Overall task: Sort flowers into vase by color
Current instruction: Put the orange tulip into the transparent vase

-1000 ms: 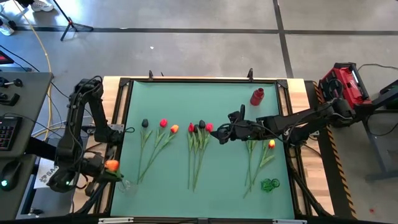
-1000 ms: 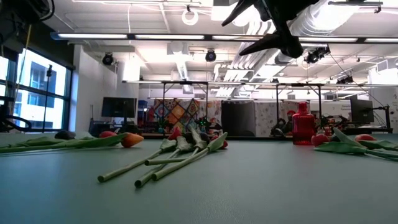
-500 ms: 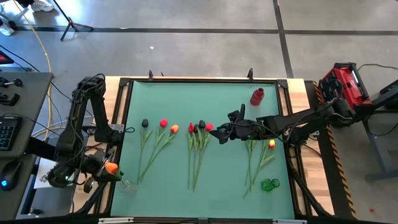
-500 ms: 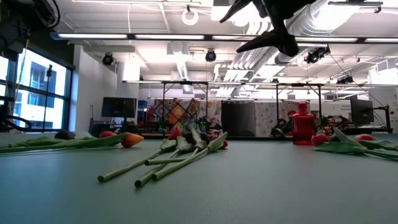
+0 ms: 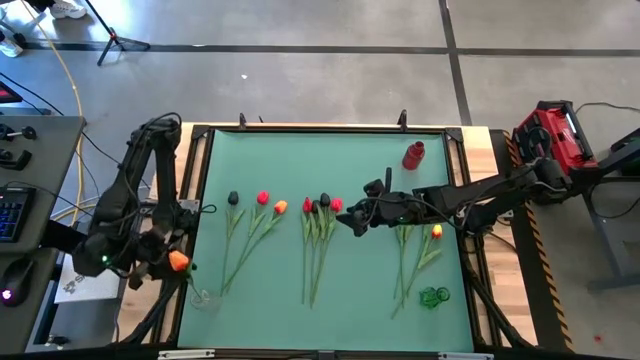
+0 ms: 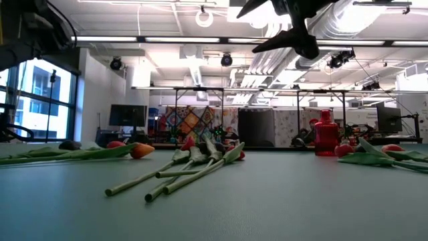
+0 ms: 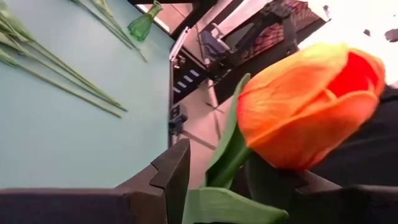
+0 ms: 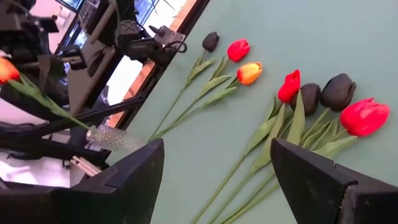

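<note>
- High view has the left gripper [image 5: 165, 262] off the table's left edge, its fingers loosely around an orange tulip [image 5: 179, 262] whose stem reaches into the clear vase [image 5: 203, 296].
- Looks like the drop-in step; next is probably letting go and backing off clean.
- Right gripper [image 5: 350, 217] hangs wide apart, empty, above the middle tulip bunch [image 5: 318, 235].

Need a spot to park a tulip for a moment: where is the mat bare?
Bare: the far strip of the green mat beyond the tulip heads, left of the red vase, and the near strip short of the stem ends. Crowded: the middle band of tulips.
</note>
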You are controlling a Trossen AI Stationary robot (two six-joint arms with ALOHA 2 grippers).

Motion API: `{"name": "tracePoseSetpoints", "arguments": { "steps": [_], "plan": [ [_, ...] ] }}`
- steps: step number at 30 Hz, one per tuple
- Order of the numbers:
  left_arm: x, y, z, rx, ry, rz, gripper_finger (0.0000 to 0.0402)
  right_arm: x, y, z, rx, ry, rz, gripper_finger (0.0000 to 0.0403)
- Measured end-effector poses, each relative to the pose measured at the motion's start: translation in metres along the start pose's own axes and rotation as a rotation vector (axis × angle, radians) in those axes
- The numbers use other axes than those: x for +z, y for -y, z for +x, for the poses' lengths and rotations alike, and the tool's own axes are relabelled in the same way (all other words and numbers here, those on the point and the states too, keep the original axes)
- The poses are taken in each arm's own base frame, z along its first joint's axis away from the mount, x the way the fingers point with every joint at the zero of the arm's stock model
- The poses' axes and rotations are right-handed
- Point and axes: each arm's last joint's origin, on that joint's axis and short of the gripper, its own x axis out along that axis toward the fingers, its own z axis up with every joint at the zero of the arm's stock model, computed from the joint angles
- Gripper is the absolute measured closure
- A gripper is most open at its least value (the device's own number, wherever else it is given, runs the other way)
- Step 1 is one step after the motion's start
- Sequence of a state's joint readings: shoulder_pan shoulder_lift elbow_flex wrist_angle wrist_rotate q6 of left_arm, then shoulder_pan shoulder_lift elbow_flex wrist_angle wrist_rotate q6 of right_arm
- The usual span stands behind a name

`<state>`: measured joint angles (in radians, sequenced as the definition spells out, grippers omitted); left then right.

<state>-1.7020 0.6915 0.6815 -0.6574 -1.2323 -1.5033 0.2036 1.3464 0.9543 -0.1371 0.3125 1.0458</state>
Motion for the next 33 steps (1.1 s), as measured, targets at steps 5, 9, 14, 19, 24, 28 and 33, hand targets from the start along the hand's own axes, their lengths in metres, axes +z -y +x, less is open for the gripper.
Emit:
{"name": "tracePoseSetpoints", "arguments": {
  "steps": [5,9,14,19,24,28,33],
  "plan": [
    [0.015,0.003,-0.005,-0.051,0.012,-0.045,0.0265,-0.003,-0.002,-0.001,0.011,-0.013,-0.006,0.0122],
    [0.030,0.006,-0.010,-0.068,0.083,-0.003,0.0265,-0.005,-0.003,-0.002,0.016,-0.018,-0.009,0.0122],
    [0.045,0.016,-0.014,-0.059,0.135,0.079,0.0265,-0.005,-0.004,-0.002,0.022,-0.017,-0.008,0.0122],
    [0.061,0.025,-0.018,-0.020,0.214,0.135,0.0265,-0.004,-0.005,-0.002,0.036,-0.011,-0.003,0.0122],
    [0.073,0.028,-0.019,0.041,0.305,0.143,0.0265,-0.007,-0.007,-0.003,0.039,-0.011,-0.021,0.0122],
    [0.082,0.030,-0.019,0.084,0.354,0.150,0.0265,-0.009,-0.008,-0.004,0.042,-0.014,-0.030,0.0122],
    [0.086,0.031,-0.019,0.106,0.380,0.147,0.0265,-0.009,-0.008,-0.004,0.045,-0.020,-0.031,0.0122]
  ]
}}
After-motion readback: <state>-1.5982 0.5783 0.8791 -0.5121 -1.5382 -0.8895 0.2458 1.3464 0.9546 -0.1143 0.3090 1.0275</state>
